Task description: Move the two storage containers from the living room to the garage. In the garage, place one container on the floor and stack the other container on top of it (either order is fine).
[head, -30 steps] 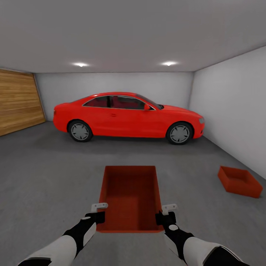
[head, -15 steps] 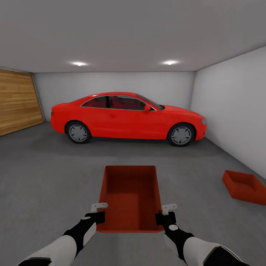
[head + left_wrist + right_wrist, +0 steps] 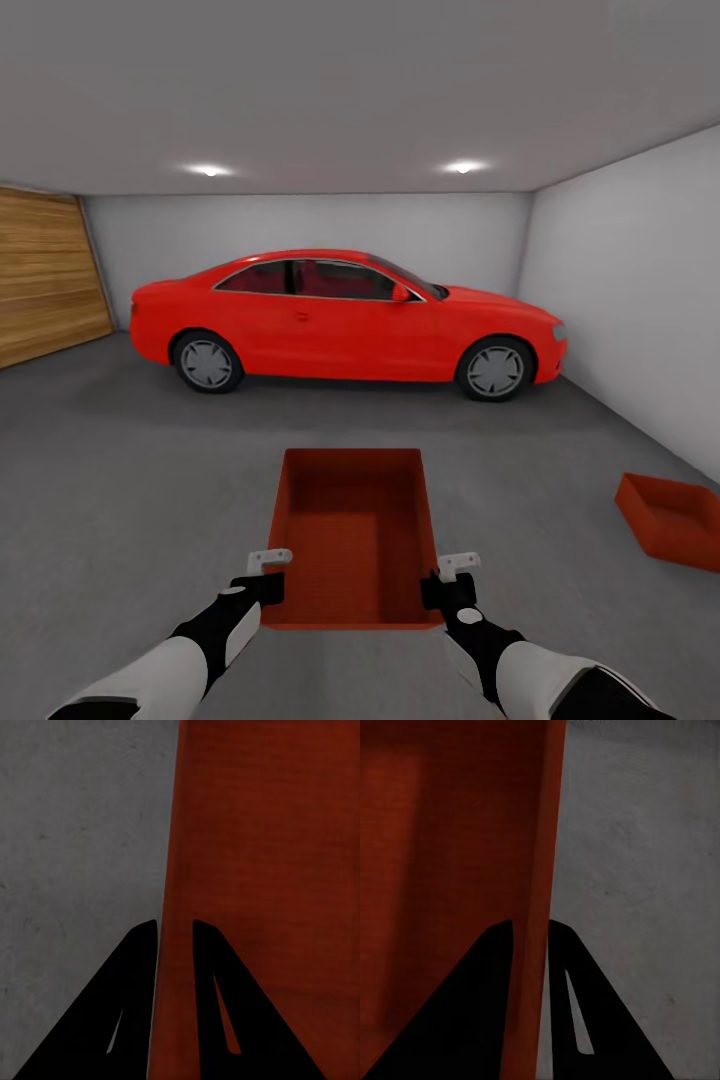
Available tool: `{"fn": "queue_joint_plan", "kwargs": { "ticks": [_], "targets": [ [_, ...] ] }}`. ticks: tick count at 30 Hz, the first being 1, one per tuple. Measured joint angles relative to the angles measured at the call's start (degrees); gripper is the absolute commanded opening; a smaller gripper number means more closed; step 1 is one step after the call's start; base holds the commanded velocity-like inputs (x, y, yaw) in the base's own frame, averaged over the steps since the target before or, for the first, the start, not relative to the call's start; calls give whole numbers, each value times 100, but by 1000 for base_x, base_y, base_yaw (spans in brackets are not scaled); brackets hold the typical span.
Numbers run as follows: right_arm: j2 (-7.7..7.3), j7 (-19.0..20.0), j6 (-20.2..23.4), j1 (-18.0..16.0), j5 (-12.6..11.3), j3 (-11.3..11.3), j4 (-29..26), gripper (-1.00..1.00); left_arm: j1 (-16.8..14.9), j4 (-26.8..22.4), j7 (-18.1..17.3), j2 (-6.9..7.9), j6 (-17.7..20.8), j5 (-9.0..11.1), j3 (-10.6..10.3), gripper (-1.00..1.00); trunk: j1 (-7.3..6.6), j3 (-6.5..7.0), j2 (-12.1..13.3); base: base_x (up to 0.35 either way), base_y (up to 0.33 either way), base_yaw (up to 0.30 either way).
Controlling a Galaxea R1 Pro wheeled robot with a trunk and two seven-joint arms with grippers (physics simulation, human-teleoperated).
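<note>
Our view has moved forward, sliding the floor container (image 3: 672, 520) rightward. We clamp the carried container (image 3: 352, 535) by its side walls with left gripper (image 3: 268, 562) and right gripper (image 3: 458, 566), facing the red car (image 3: 345, 320).

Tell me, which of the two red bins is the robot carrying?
The held container in front, gripped on both side walls; the other container sits on the floor by the right wall.

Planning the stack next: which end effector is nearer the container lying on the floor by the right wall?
Right. The right end effector grips the carried container's right wall, on the side toward the floor container; the left end effector grips the opposite wall, farther away.
</note>
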Motion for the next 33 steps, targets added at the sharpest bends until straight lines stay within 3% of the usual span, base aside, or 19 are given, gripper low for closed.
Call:
{"fn": "queue_joint_plan", "kwargs": {
  "ticks": [15,33],
  "targets": [
    [-9,13,0,0,8,-9,-2,-100,0,0,5,-8,0,-13,12,-100,0,0,0,320,0,0],
    [-11,12,0,1,9,-10,-3,-100,-1,3,6,-10,-2,-12,13,-100,0,0,0,320,39,-269]
  ]
}}
